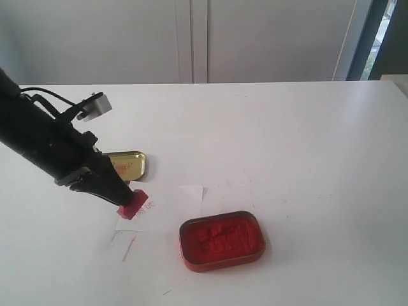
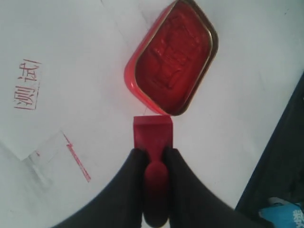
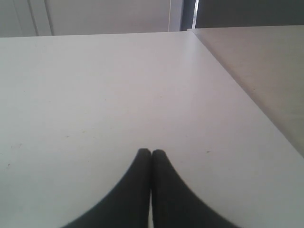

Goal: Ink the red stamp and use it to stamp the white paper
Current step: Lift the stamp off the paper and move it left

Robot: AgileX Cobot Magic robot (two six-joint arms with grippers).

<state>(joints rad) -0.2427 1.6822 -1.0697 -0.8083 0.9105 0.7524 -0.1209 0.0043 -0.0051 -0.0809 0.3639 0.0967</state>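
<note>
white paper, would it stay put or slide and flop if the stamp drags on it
Probably floppy and light: the paper lies as a thin flat sheet, barely raised off the table. It would likely slide, since no tape or weight shows on it and the table looks smooth. Its red print suggests wet ink, so it may cling to the stamp.

The white worktop (image 1: pixel 287 140) carries the white paper (image 1: pixel 175 205), a red ink tin (image 1: pixel 222 241) just right of it, and a gold lid (image 1: pixel 127 164) beyond.
</note>
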